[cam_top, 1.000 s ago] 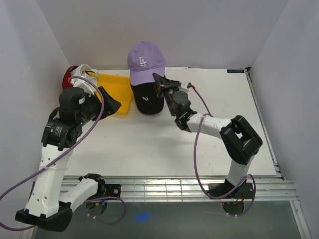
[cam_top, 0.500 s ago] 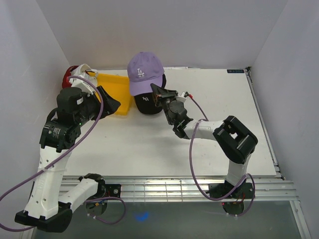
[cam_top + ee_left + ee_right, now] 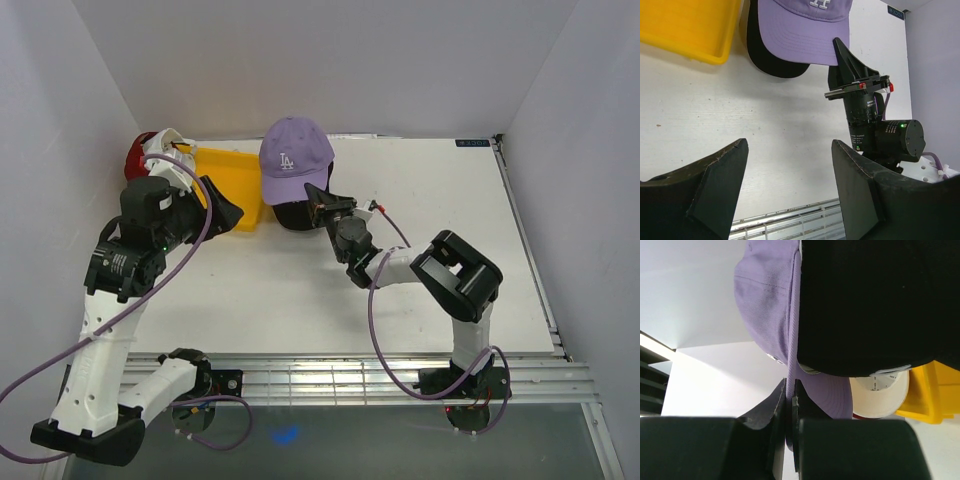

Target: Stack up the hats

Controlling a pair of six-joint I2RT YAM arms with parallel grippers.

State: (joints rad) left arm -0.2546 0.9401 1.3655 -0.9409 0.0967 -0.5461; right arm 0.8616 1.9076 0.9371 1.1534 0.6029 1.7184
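Observation:
The lavender hat [image 3: 295, 152] sits low over the black hat [image 3: 298, 216], covering most of it. My right gripper [image 3: 320, 198] is shut on the lavender brim [image 3: 792, 340], which runs pinched between its fingers. In the right wrist view the black hat [image 3: 875, 300] fills the upper right, right beside the brim. The left wrist view shows the lavender hat [image 3: 800, 30] over the black hat [image 3: 769, 60]. My left gripper [image 3: 789, 145] hangs wide open over bare table, left of the hats, holding nothing. A red hat [image 3: 137, 153] lies in the rear left corner, and a pale hat [image 3: 880, 397] lies against it.
A yellow tray [image 3: 230, 172] stands between the rear left corner and the two stacked hats. White walls close the table at the back and both sides. A metal rail [image 3: 350, 375] runs along the near edge.
My right gripper has brought the lavender hat down and slightly right over the black hat, whose logo is now covered. The left arm has barely moved.

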